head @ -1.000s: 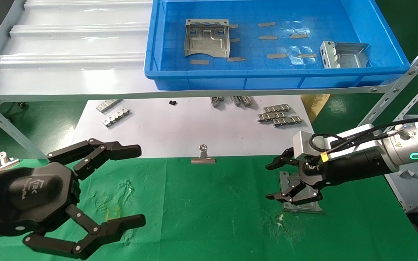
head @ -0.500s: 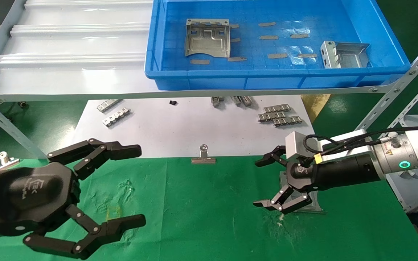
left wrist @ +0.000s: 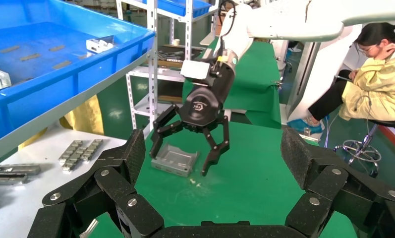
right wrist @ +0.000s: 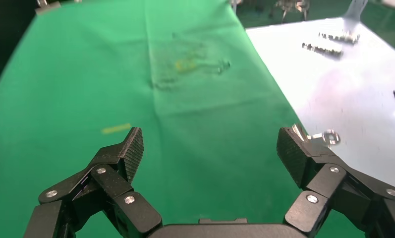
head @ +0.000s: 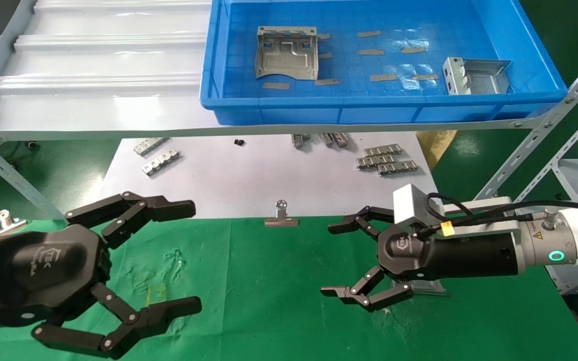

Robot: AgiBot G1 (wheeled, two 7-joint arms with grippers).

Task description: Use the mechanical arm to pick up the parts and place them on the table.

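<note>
Green table [head: 279, 301]: part [left wrist: 174, 159] flat beside right tool [head: 341, 260], fingers apart.

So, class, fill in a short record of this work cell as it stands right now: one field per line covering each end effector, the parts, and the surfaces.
right end effector: open, empty, above the table
left end effector: open, empty, parked at the near left
placed part: lies on the table beside the right end effector, not gripped
parts left in blue bin: two, flat part and upturned part
white sheet: small ridged strips, with a binder clip at its front edge
</note>
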